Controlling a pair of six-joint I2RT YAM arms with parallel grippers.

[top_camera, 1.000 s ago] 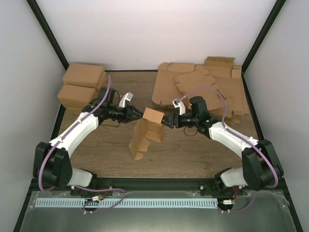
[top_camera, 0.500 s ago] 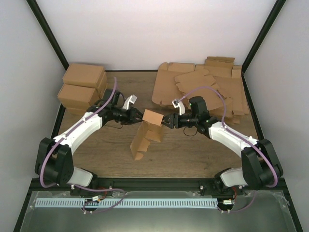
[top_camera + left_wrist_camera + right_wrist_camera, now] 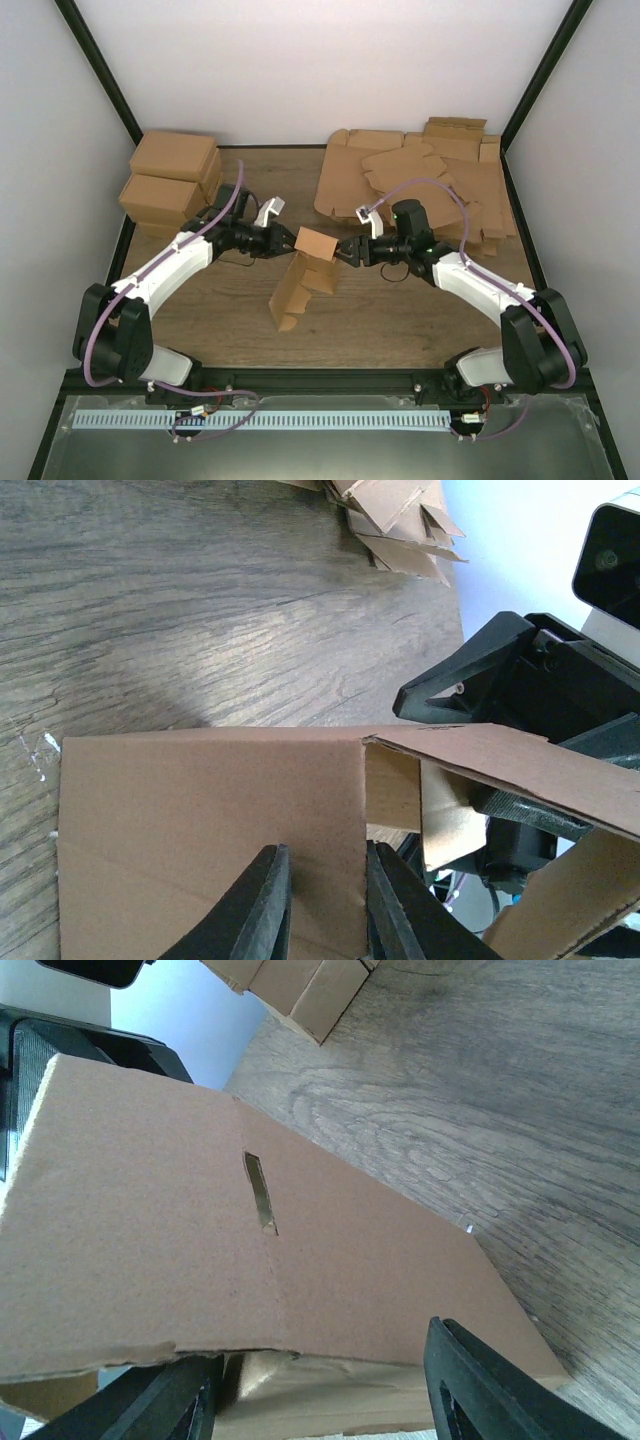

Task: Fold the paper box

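Cardboard paper box [image 3: 298, 280] flanked by inward-reaching left tool [image 3: 289, 240] and right tool [image 3: 345, 250].

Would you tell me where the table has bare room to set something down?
Free: the far-middle strip between the stacked cartons and the flat blanks, and the near table in front of the paper box. Crowded: both far corners and the centre.

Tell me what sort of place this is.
Probably a robot test cell for box folding: two arms are bolted to a wooden table walled by white panels. Flat cardboard blanks are heaped at the far right, and finished cartons are stacked at the far left.
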